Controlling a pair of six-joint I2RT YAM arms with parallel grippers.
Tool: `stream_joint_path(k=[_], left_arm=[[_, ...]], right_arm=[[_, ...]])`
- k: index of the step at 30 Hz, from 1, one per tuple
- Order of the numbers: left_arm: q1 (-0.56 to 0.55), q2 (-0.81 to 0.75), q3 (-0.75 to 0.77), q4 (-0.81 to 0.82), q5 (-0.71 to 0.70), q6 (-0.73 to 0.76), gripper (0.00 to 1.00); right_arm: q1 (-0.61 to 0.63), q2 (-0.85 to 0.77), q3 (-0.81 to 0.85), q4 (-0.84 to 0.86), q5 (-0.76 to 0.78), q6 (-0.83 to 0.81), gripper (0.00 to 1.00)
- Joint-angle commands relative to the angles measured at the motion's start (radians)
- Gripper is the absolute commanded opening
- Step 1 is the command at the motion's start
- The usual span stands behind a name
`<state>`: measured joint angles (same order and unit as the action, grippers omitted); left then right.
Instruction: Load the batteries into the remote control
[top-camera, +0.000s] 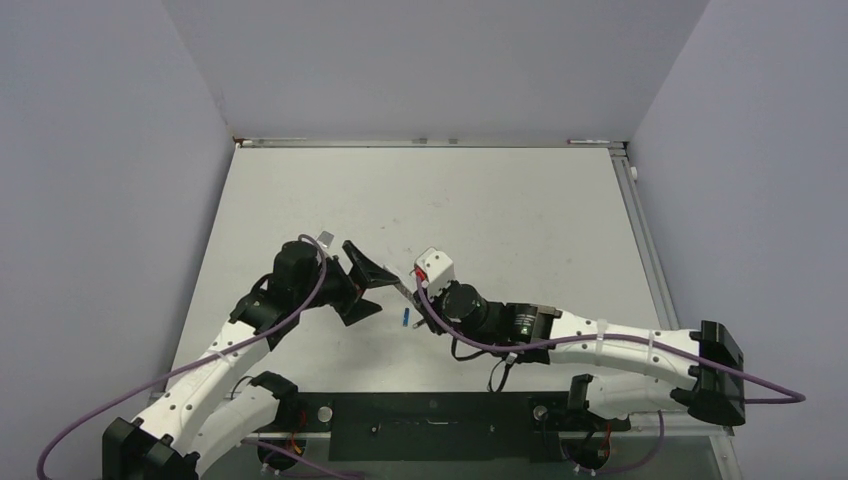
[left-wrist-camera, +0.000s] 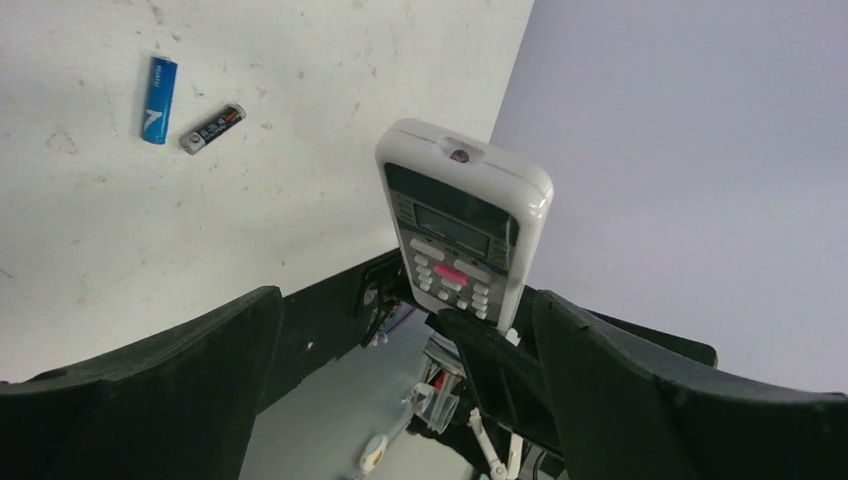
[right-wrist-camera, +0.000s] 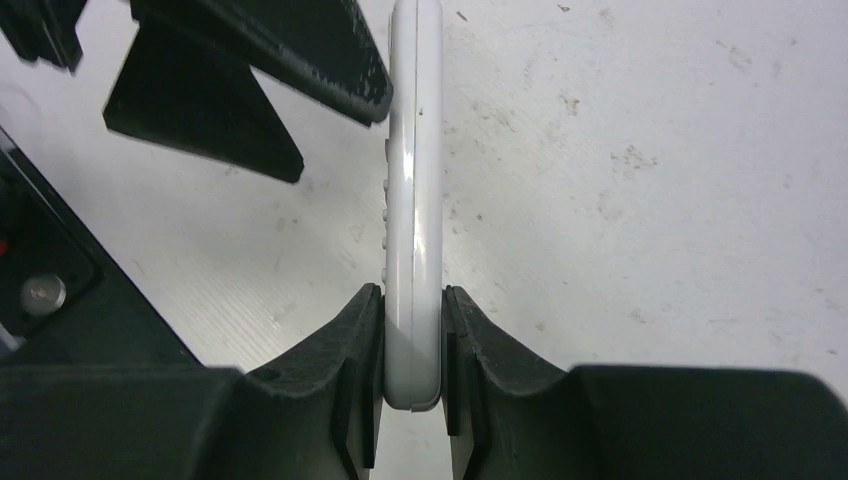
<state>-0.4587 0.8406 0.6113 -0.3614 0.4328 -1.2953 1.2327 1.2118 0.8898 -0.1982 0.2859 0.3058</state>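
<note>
Clearly the right gripper (right-wrist-camera: 413, 300) is clenched on the remote control (right-wrist-camera: 414, 200). Its two black fingers (right-wrist-camera: 345, 350) press flat against the front and back faces at one end of the handset. From the right wrist the handset shows edge-on, a slim white slab reaching away from the fingers over the table (right-wrist-camera: 650, 200), with small buttons bulging on its left side.

The left gripper (top-camera: 370, 288) is spread wide and grasps nothing. In the left wrist view its fingers (left-wrist-camera: 150, 390) stand well apart on either side of the remote control (left-wrist-camera: 460, 225) and neither touches it. The buttoned face is turned toward this gripper: a small grey display near the top, rows of pale keys below it and one pink-red key among them. A small dark round window sits in the top edge. The print on the keys and display is too small to read.

The batteries lie loose on the table, near each other but apart, below the two grippers in the top view. The blue battery (left-wrist-camera: 158, 85) carries white markings that cannot be made out. The black battery (left-wrist-camera: 212, 128) has a metal tip, a thin orange band and white lettering, also too small to read.
</note>
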Motion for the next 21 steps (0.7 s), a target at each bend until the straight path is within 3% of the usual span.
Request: stream_joint_path(k=[1, 11, 21], left_arm=[[-0.005, 0.033, 0.082, 0.049, 0.123, 0.065, 0.94], [-0.005, 0.08, 0.085, 0.189, 0.313, 0.023, 0.95], [-0.006, 0.061, 0.028, 0.273, 0.4, -0.044, 0.92]], right_arm=[[0.046, -0.116, -0.065, 0.0, 0.115, -0.218, 0.08], [0.183, -0.266, -0.178, 0.04, 0.287, -0.515, 0.08], [0.325, -0.281, -0.284, 0.255, 0.458, -0.849, 0.08]])
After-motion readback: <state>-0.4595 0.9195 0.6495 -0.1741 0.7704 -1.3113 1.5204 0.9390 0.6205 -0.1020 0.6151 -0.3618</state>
